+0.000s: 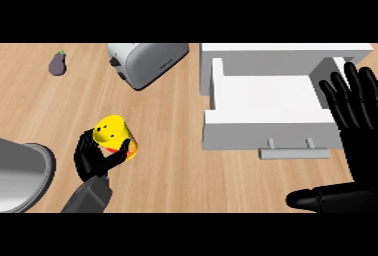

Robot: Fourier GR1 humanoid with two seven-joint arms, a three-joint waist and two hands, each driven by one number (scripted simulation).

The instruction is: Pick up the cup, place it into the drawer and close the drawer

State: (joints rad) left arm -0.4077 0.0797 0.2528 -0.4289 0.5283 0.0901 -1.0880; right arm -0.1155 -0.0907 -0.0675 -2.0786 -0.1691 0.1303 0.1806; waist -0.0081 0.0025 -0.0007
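The left hand had its fingers and thumb curled around a tilted yellow cup, held just beyond its palm. Well to that hand's right stood a white drawer, pulled open, its handle toward the near edge. The right hand rested beside the drawer's right wall, fingers straight and apart. Beyond the left hand were a toaster and an eggplant; a grey pot sat just to its left.
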